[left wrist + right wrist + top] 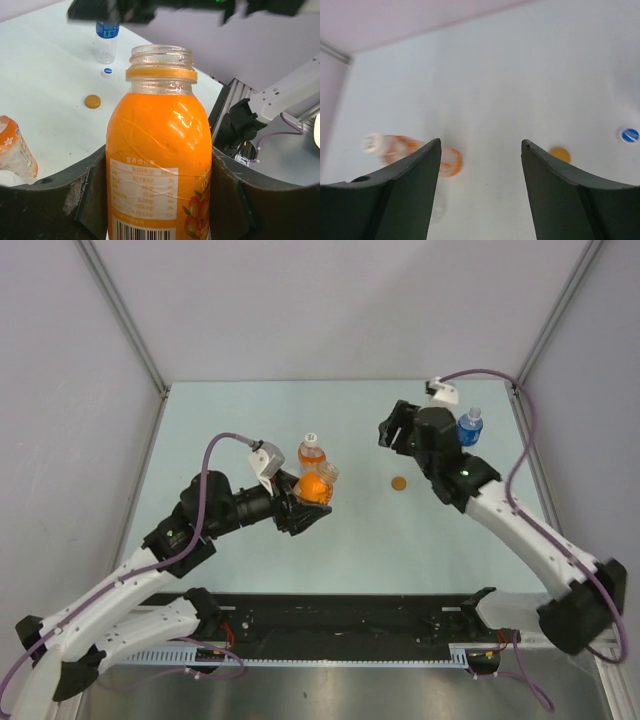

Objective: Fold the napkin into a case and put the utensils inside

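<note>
While the left jaws clench the uncapped orange bottle (pixel 314 487), left of the orange cap (pixel 398 483) on the table (pixel 250 410), the right jaws stand released. They are empty, beyond that cap.

Closed in on three sides by plain lilac-grey walls (pixel 330 300), matte and uniform in tone. Framed by slanting aluminium posts (pixel 122 315) running up from the far left and far right corners of the table (pixel 230 410). Topped in a pale mint, smooth and faintly glossy, meeting the back wall along a straight far edge. Bounded at the near edge by a black rail (pixel 350 615), then a strip of brushed metal (pixel 330 695). Lit evenly and diffusely, with only soft, short shadows; washed nearly white in both wrist views.
</note>
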Controlling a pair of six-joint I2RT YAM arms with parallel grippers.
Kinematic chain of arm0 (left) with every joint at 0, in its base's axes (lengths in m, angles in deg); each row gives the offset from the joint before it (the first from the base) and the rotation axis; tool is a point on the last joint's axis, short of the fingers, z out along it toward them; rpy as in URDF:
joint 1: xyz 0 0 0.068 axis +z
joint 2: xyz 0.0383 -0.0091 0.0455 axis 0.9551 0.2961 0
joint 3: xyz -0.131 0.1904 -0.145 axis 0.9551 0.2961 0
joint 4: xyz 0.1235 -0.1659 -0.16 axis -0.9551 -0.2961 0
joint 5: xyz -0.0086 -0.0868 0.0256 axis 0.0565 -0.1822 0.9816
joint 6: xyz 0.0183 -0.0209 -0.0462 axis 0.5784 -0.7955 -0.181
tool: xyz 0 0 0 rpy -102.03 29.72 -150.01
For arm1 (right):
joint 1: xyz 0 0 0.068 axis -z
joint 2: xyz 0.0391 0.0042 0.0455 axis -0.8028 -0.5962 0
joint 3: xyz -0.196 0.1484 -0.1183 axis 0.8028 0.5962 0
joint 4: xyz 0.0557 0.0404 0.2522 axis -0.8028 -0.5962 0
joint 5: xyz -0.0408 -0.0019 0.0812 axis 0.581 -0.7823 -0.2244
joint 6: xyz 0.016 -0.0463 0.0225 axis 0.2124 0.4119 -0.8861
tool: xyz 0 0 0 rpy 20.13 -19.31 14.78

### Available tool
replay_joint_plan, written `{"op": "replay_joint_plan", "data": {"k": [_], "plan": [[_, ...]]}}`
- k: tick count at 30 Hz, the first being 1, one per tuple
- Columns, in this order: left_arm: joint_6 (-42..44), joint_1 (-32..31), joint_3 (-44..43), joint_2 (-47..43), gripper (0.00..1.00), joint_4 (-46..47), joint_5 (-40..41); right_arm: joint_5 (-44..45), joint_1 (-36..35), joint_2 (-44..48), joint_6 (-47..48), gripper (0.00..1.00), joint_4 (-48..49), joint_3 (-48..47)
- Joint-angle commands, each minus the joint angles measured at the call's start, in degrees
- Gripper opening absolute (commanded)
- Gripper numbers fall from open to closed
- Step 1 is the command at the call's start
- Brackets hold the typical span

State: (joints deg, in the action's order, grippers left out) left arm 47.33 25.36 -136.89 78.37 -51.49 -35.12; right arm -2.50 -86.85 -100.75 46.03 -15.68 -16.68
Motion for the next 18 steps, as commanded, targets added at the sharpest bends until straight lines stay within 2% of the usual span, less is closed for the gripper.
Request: {"op": "replay_joint_plan", "data": {"k": [1, 2, 3, 5, 6, 9, 13, 18], "plan": [[2.7, 0.2, 0.0, 1.1, 0.04, 5.7, -0.7, -13.4, 1.9, 11.5, -1.0, 0.69, -2.3, -1.2], [3.3, 0.2, 0.4, 1.3, 0.04, 6.9, -1.7, -17.3, 2.6, 12.9, -2.5, 0.69, -1.5, -0.6], [4.3, 0.2, 1.7, 1.5, 0.04, 9.1, -2.8, -26.8, 3.6, 14.3, -3.6, 0.69, -0.4, -0.1], [4.8, 0.2, 2.6, 1.7, 0.04, 12.0, -3.3, -35.6, 6.6, 16.7, -8.3, 0.71, 3.1, 0.7], [5.2, 0.2, 3.3, 1.8, 0.04, 13.5, -2.8, -43.5, 7.4, 17.2, -9.5, 0.72, 4.2, 1.3], [6.3, 0.2, 4.2, 2.4, 0.04, 16.1, -2.5, -50.4, 7.2, 18.2, -13.8, 0.75, 7.1, 2.0], [6.3, 0.1, 4.7, 3.9, 0.04, 19.6, -3.7, -52.1, 2.6, 19.5, -15.9, 0.79, 10.0, 2.3], [6.3, -0.4, 3.4, 6.3, 0.04, 20.8, -3.3, -47.9, -4.3, 20.4, -15.0, 0.82, 10.3, 2.3]]}}
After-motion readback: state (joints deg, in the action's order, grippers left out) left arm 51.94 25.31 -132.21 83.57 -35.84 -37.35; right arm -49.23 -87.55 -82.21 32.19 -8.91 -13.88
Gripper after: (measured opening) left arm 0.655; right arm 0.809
